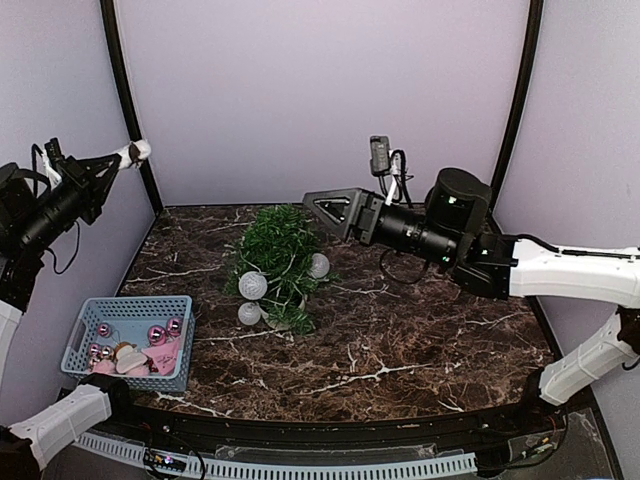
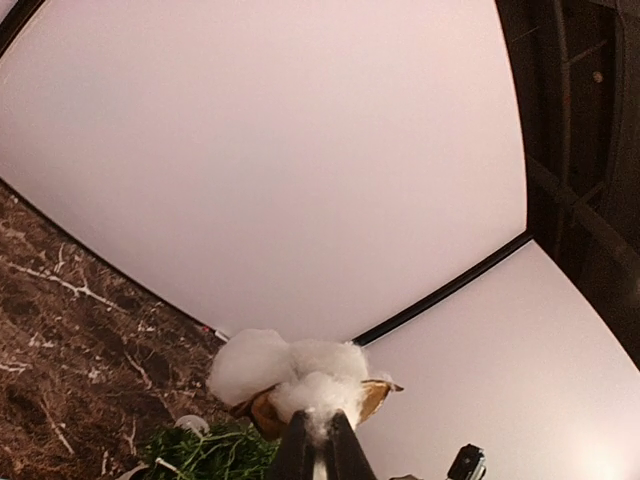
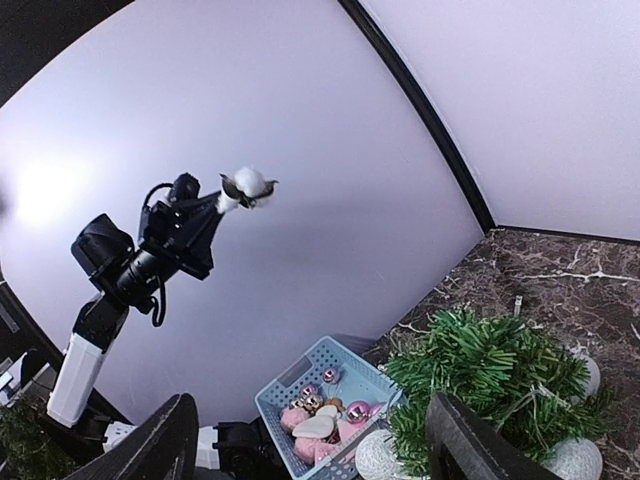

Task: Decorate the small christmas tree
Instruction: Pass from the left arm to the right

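Pale lilac walls (image 1: 320,90) all round with black frame posts (image 1: 125,90) in the corners, and a dark brown marble-look bench (image 1: 420,340) underneath. The small christmas tree (image 1: 280,250) sits towards the back of the bench, a bit left of centre. It's already got three white balls (image 1: 253,285) on its front and right side.

The left gripper (image 1: 128,155) is up high on the left by the corner post, well away from the tree, and it's clamped tight on a fluffy white ornament (image 2: 295,375). That one looks like a puff of cotton with some brownish bits poking out underneath. Can't really tell what it's meant to be.

The right gripper (image 1: 315,205) hangs in the air just above and right of the treetop, pointing left. In its wrist view the fingers (image 3: 170,440) are spread wide with nothing between them, and you can see the tree and basket down below.

The blue plastic basket (image 1: 130,303) is at the front left corner of the bench, apart from the tree. It holds a few shiny pink baubles (image 1: 157,333) plus some pink and cream heart-ish pieces.
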`<state>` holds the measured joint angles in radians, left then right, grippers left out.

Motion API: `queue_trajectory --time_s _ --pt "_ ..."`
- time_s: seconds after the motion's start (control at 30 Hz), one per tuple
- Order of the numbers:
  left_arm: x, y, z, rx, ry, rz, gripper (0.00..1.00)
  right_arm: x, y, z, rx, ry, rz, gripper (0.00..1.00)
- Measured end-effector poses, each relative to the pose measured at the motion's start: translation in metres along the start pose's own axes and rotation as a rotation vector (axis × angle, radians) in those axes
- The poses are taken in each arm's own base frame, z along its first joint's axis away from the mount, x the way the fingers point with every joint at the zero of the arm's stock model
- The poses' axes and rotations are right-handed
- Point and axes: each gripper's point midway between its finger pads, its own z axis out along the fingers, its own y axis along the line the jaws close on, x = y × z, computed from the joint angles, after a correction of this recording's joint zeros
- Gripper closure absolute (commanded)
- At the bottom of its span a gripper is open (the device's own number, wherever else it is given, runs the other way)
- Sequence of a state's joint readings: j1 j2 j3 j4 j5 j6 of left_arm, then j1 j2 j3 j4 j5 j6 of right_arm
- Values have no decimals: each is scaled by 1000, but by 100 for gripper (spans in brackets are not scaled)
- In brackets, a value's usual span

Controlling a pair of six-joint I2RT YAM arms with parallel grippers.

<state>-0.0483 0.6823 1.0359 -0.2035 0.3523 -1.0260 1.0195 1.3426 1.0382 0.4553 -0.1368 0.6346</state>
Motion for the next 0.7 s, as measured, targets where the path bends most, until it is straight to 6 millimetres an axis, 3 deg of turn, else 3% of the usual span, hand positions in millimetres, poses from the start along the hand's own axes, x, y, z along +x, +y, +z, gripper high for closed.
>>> queue_trajectory --time_s 0.17,0.37,0.5,0.7 --pt "-13 -41 -2 116 -46 10 100 3 9 27 -9 1 26 25" --pt "-1 -51 26 147 2 -4 100 2 15 35 -10 -8 34 28" --pt "19 -58 53 171 50 -20 100 -6 19 41 -17 -26 24 35" --pt "69 -80 94 218 132 -37 100 -14 23 52 -26 -54 3 48"
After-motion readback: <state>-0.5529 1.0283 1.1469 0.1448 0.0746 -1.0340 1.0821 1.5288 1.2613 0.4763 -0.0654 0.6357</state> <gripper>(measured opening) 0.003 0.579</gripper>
